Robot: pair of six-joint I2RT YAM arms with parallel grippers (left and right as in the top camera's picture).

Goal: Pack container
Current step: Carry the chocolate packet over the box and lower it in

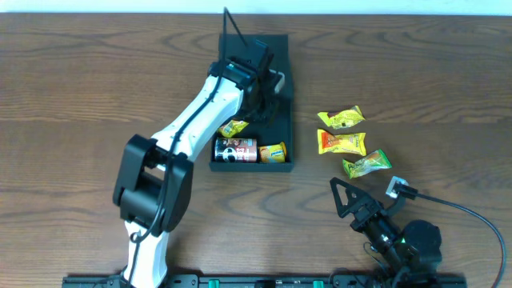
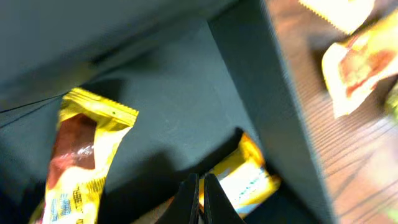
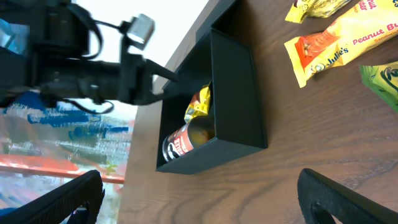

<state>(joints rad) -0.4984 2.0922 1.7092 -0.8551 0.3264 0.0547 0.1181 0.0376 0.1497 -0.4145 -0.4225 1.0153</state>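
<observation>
The container (image 1: 280, 64) sits near the middle of the wood tabletop (image 1: 80, 80). Its open side faces up and its long axis runs from the near edge toward the far edge. Its flap lid (image 1: 232, 28) lies folded back at the far end. At the near end of the container lie a brown can (image 1: 236, 150) on its side, a yellow packet (image 1: 274, 152) just beside it, and another yellow packet (image 1: 234, 128) a little farther in. The left arm reaches down into the container, and its pincer (image 2: 200, 199) is pressed together with nothing between the tips, hanging above the dark floor. Three packets lie on the tabletop to the right of the container: yellow (image 1: 340, 119), orange (image 1: 342, 142) and green (image 1: 366, 163). The right pincer (image 3: 199, 205) rests near the front edge, spread wide and empty.
</observation>
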